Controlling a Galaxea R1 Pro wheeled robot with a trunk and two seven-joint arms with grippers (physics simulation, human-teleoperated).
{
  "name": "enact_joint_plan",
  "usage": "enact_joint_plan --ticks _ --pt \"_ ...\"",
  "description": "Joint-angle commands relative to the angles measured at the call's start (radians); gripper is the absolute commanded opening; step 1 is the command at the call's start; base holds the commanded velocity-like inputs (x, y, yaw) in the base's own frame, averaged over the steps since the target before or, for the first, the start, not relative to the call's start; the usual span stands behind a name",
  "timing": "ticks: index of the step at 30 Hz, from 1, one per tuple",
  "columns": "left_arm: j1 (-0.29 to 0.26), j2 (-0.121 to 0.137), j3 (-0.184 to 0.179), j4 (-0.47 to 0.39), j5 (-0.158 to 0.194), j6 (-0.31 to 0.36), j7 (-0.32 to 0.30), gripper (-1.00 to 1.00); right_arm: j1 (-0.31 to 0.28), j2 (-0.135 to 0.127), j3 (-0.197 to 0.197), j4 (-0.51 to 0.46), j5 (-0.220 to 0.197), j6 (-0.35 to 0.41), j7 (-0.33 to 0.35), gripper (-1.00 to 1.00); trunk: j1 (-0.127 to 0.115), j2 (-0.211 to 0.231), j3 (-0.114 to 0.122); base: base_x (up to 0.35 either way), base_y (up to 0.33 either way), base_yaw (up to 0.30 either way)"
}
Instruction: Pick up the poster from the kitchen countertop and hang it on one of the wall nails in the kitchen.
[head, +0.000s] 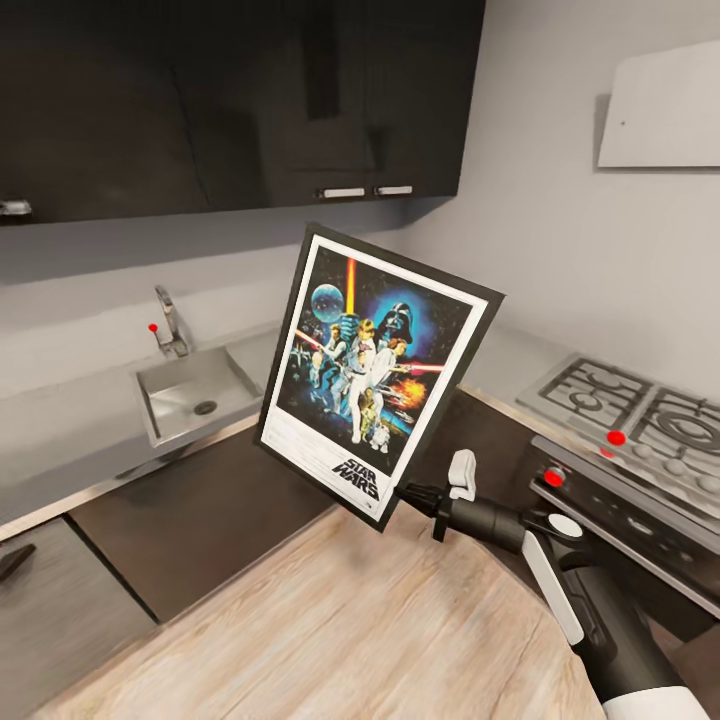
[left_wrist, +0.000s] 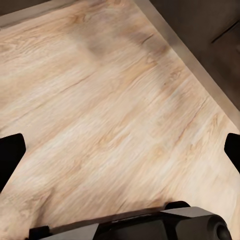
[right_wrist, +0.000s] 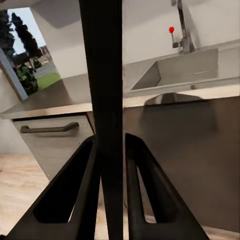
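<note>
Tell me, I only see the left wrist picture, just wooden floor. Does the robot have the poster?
Observer: Yes. The right hand is shut on the poster's bottom corner, holding it up in the air.
Operator: Is it straight?
Observer: No, it is tilted, with the STAR WARS logo at its low end.
Operator: What's behind it?
Observer: A metal sink with a tap, set in the kitchen countertop.
Operator: Anything else nearby?
Observer: A gas stove sits to the right.
</note>
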Motion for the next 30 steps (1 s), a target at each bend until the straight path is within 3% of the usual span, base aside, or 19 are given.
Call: enact_joint_plan --ticks 1,30 --pt "0.000 0.000 0.001 0.000 0.001 -0.002 -0.003 1.00 -0.001 -0.001 0.002 0.000 -0.011 0.011 0.000 -1.00 0.001 -0.002 -0.002 -0.059 0.012 0.270" --pt "0.000 0.000 0.003 -0.001 0.001 -0.002 -0.006 1.00 -0.001 0.001 0.003 0.000 -0.011 0.011 -0.001 -1.00 0.001 -0.002 -0.002 -0.239 0.176 0.282"
